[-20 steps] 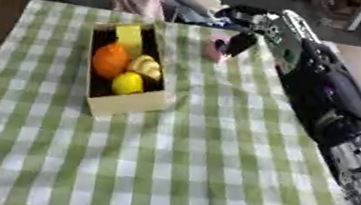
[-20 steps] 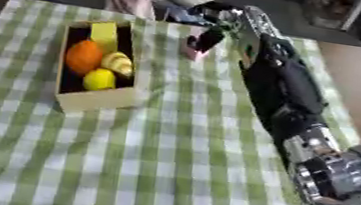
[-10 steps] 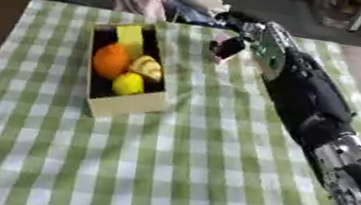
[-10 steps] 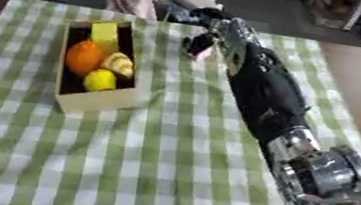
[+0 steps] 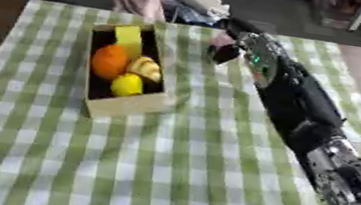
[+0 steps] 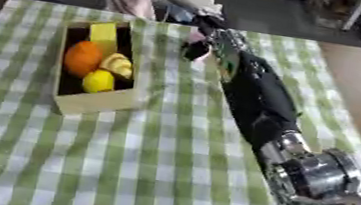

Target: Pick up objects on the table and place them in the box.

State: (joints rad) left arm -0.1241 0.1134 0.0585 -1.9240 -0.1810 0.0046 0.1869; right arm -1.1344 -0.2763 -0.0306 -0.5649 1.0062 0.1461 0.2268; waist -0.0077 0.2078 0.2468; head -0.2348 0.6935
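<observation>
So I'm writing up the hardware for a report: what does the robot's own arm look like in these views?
Only the right arm shows. Its long forearm shell is glossy black, with a small green mark near the wrist. Nearer the camera it ends in a rounded silver metal joint, with a thin dark cable hanging below. The right hand is dark. The left arm is out of view.

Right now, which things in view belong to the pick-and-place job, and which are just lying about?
Job:
box
orange, lemon, yellow block and a pale ridged item, all in the box
pink object at the right hand

Lying about:
bundle of cloth beyond the table's far edge
</observation>
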